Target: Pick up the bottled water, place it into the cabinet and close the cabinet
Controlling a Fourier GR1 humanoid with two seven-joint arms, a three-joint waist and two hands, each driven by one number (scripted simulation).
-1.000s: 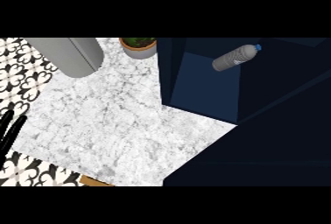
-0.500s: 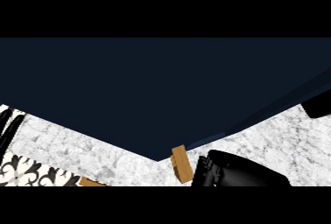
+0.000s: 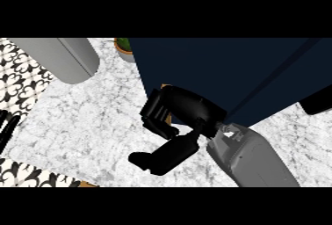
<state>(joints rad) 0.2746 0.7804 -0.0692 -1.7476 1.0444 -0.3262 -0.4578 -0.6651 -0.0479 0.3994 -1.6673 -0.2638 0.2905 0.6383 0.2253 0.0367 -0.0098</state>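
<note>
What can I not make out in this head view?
- Bottled water: visible nowhere. The dark blue cabinet fills the upper right, so I cannot tell whether it is inside.
- Cabinet edge: partly covered by the right hand.
- Potted plant: cut off at the top of the view and partly hidden by the cabinet.
- Black shape: cut off by the right edge, unidentifiable.
- Left hand: cut off by the left edge of the view.

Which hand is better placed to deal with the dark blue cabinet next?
Right. The right hand is at the cabinet's left edge, over the counter; the left hand only partly shows, at the far left edge of the view.
</note>
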